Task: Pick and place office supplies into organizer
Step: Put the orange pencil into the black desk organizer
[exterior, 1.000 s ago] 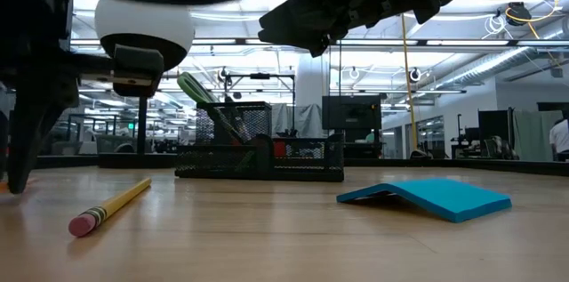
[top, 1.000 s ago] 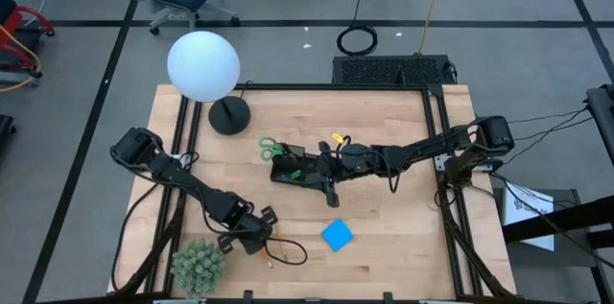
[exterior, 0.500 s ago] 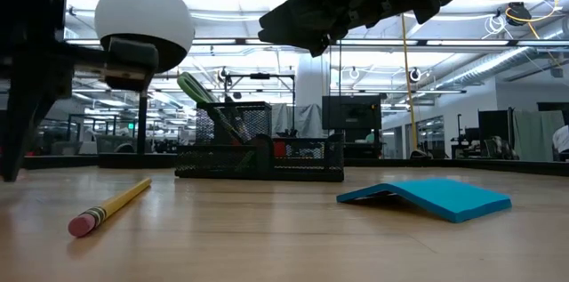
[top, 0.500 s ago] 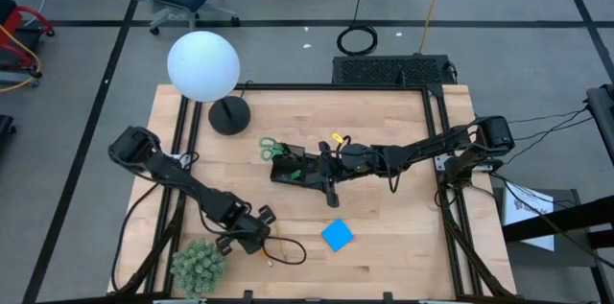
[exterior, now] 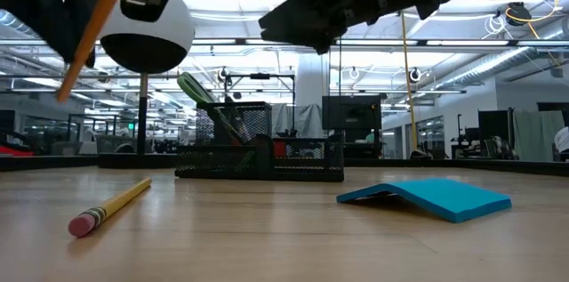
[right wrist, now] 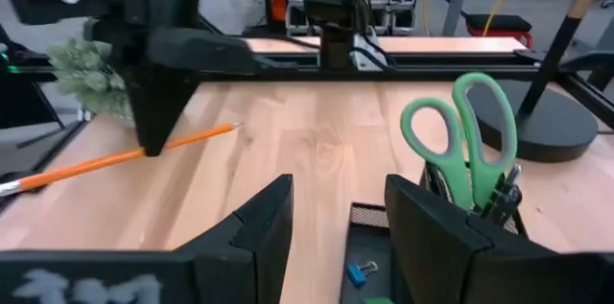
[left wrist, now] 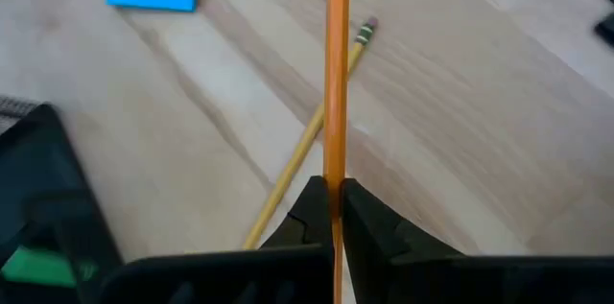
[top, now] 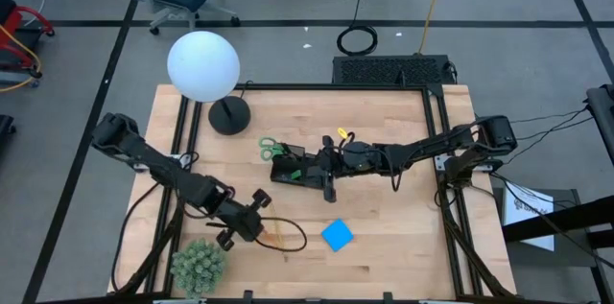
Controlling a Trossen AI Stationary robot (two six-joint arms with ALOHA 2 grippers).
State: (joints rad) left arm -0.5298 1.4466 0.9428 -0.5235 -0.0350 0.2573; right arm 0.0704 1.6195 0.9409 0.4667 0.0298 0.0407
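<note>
My left gripper point(top: 251, 220) hangs above the table's near left part, shut on an orange pencil point(exterior: 89, 28), which the right wrist view also shows point(right wrist: 106, 162). A second, yellow pencil point(left wrist: 307, 141) lies flat on the wood below it. The blue pad point(top: 337, 235) lies near the table's middle. The black organizer point(top: 291, 170) stands at the centre, with green-handled scissors point(right wrist: 460, 131) upright in its taller section and a small blue clip point(right wrist: 362, 271) in a low compartment. My right gripper point(right wrist: 336, 237) hovers open above the organizer's right end. My left gripper pinches the orange pencil's shaft point(left wrist: 336, 175) between its two fingers point(left wrist: 312, 208), partway along its length. The fingers slant down from above and lie across the pencil. The pencil is clear of the table and tilted, one end higher than the other.
A white globe lamp point(top: 202, 66) on a round black base point(top: 228, 114) stands at the far left. A spiky green plant ball point(top: 198, 266) sits at the near left corner. A black cable loop point(top: 286, 237) lies beside my left gripper.
My left gripper has risen from the table with the orange pencil and rolled its wrist. The pencil, which was down at the table, is now lifted clear and tilted. The yellow pencil has stayed where it was.
</note>
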